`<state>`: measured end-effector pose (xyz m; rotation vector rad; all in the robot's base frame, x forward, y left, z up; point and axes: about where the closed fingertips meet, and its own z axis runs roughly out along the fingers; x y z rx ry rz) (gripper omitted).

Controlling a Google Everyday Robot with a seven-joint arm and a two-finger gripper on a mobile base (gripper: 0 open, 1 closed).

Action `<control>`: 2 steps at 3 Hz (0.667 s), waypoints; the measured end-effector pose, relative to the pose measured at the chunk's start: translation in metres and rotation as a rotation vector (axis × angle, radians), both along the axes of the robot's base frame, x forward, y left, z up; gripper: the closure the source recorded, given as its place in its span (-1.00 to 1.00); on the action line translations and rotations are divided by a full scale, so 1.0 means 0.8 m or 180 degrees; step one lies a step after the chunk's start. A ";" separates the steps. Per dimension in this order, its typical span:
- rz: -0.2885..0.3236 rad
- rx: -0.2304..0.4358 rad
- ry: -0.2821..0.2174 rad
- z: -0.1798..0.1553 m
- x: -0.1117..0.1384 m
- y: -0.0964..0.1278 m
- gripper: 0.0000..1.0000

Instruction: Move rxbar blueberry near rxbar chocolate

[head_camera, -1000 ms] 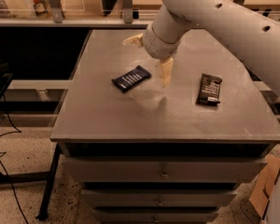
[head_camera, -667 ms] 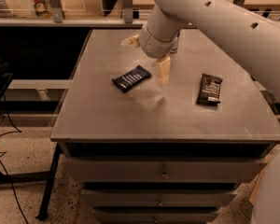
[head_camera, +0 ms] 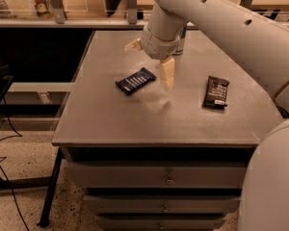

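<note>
The rxbar blueberry, a navy-blue wrapped bar with white lettering, lies flat and askew on the grey table, left of centre. The rxbar chocolate, in a black-brown wrapper, lies flat toward the table's right side. My gripper hangs from the white arm just above and slightly right of the blueberry bar. Its two cream fingers are spread apart, one at the upper left and one at the lower right. It holds nothing.
A dark can or bottle stands behind the arm near the table's back edge. Drawers sit under the tabletop. A shelf with items runs along the back. Cables lie on the floor at left.
The gripper has barely moved, still close to the blueberry bar. Both bars lie where they were.
</note>
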<state>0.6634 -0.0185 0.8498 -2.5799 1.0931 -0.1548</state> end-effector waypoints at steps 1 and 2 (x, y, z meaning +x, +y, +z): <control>0.0043 -0.0035 0.0102 -0.007 -0.002 0.004 -1.00; 0.0068 -0.0072 0.0153 -0.015 -0.003 0.005 -1.00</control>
